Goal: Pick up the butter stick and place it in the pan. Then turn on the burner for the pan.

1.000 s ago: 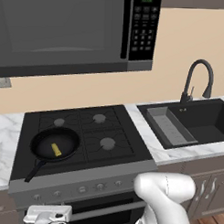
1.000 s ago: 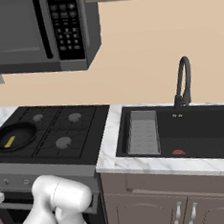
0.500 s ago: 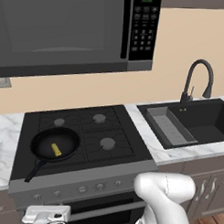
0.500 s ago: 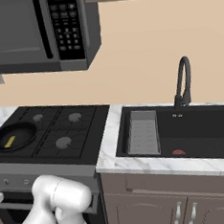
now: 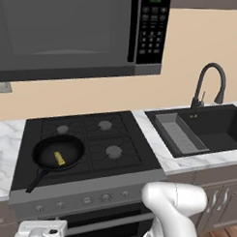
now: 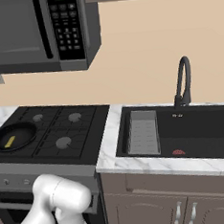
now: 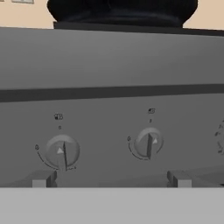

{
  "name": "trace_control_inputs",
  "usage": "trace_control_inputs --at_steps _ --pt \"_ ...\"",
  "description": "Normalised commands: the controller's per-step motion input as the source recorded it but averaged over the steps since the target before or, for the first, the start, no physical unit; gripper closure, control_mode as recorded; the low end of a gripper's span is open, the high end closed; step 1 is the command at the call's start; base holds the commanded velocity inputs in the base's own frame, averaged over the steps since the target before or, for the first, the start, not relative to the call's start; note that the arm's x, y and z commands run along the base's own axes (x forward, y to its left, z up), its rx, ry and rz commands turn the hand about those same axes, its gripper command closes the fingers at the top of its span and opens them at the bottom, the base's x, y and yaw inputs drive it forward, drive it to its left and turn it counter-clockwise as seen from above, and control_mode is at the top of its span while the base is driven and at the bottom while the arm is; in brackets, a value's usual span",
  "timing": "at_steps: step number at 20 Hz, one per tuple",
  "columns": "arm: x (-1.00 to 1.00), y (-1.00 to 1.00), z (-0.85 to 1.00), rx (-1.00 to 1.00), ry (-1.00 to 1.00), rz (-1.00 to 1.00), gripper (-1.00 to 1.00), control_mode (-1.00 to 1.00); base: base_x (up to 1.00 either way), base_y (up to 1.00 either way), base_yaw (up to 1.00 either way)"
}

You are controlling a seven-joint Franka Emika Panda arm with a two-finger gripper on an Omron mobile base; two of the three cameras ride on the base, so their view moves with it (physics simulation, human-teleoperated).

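In the round black frying pan (image 5: 57,153) the thin yellow butter stick (image 5: 59,158) already lies; the gripper (image 5: 41,230), fingers wide apart and empty, faces the grey stove knobs (image 7: 62,151), burner unlit.

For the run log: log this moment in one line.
butter stick: in pan | gripper: open, facing knobs | burner: not yet on

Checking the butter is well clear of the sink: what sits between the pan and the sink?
In the left base view, between the pan and the sink lie the right-hand burners and a strip of marble counter.
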Motion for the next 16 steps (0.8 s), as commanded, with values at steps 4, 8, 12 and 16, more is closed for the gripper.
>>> trace_control_inputs --at_steps 4,8,12,16 --pt "0.0 0.17 0.0 0.0 0.0 0.0 -1.0 -1.0 0.0 0.0 0.0" --pt "0.0 0.12 0.0 0.0 0.0 0.03 -1.0 -1.0 0.0 0.0 0.0" --pt "0.01 0.08 0.0 0.0 0.0 0.05 -1.0 -1.0 0.0 0.0 0.0" --pt "0.0 0.05 0.0 0.0 0.0 0.08 -1.0 -1.0 0.0 0.0 0.0"
